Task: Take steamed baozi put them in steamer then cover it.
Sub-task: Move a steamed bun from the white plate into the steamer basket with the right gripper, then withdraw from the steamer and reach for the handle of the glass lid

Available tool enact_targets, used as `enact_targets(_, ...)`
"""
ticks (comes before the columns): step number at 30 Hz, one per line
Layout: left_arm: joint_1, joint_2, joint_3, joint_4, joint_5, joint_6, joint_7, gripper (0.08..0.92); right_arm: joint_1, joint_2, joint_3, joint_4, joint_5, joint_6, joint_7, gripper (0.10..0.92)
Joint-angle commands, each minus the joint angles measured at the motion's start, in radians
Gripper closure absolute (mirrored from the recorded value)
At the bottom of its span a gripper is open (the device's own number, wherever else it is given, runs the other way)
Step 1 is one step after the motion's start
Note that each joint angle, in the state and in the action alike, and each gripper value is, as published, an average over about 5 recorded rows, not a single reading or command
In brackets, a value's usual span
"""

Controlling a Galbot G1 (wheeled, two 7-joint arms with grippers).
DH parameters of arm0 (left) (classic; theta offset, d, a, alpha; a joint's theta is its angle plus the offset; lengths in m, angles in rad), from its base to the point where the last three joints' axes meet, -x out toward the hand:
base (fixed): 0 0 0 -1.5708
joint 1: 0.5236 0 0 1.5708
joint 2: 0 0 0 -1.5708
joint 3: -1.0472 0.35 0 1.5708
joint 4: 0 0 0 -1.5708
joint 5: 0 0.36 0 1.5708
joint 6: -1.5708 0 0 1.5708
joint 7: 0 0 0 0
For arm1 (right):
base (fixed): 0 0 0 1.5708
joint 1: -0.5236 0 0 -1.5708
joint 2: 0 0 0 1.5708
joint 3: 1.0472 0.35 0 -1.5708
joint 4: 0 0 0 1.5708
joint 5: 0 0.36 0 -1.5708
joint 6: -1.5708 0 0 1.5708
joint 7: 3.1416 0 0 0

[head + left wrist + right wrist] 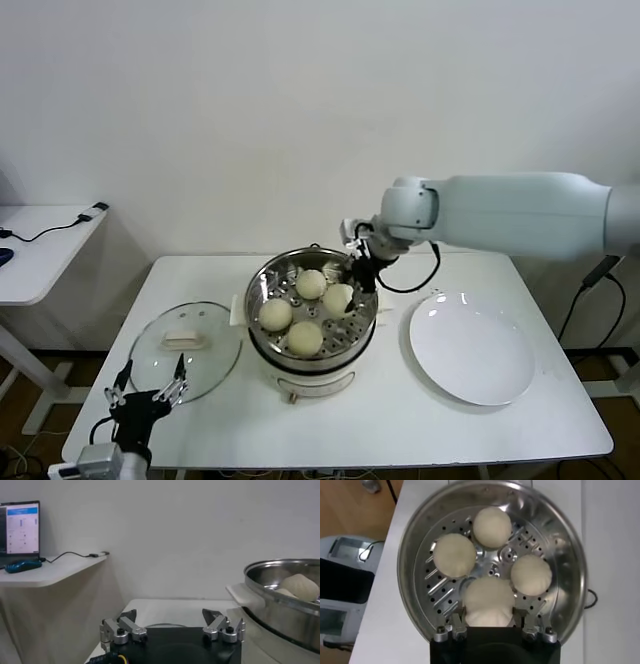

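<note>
The steel steamer (pixel 256 297) in its white pot base holds four cream-white baozi. In the right wrist view three of them (pixel 492 526) (pixel 454 555) (pixel 531 575) lie loose on the perforated bottom (pixel 437 587). My right gripper (pixel 489 617) (pixel 352 284) reaches into the steamer at its far right side, shut on the fourth baozi (pixel 488 599) (pixel 338 298), which looks pinched between the fingers. The glass cover (pixel 205 368) with its white handle (pixel 183 340) lies flat on the table left of the steamer. My left gripper (pixel 150 393) (pixel 172 622) is open and empty at the table's front left edge.
A flat white plate (pixel 470 347) lies right of the steamer. A white side table (pixel 40 250) with a cable stands at the far left. The steamer's rim (pixel 280 587) shows to the side in the left wrist view.
</note>
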Motion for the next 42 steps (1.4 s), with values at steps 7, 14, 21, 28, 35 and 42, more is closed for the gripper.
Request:
enact_targets(7,-0.001,0.001,0.0,0.0,-0.004,0.002,0.0,0.177,-0.081,-0.006,0.012,-0.024,-0.058,-0.024,0.059,0.387)
enact_targets(14,-0.002,-0.001,0.003,0.0,-0.004,0.0,-0.001,0.177,-0.087,-0.009,0.058,-0.041,-0.031,-0.004,0.052,0.357)
enact_targets(21,0.011,0.0,-0.003,0.0,-0.011,-0.01,-0.002,0.177,-0.044,-0.054,0.195,-0.068,0.073,0.026,0.079,0.212)
enact_targets(28,0.014,0.003,-0.004,0.0,-0.014,-0.007,0.0,0.177,-0.231,-0.165,0.59,-0.096,0.104,0.097,0.487,0.203)
enact_targets(35,0.007,0.028,-0.011,0.0,-0.018,-0.026,0.006,0.177,-0.469,-0.311,0.892,-0.118,0.073,0.199,0.708,0.203)
enact_targets(42,-0.014,0.062,-0.024,0.006,-0.006,-0.044,0.026,0.177,-0.918,-0.494,1.244,-0.113,-0.04,0.297,0.767,0.203)
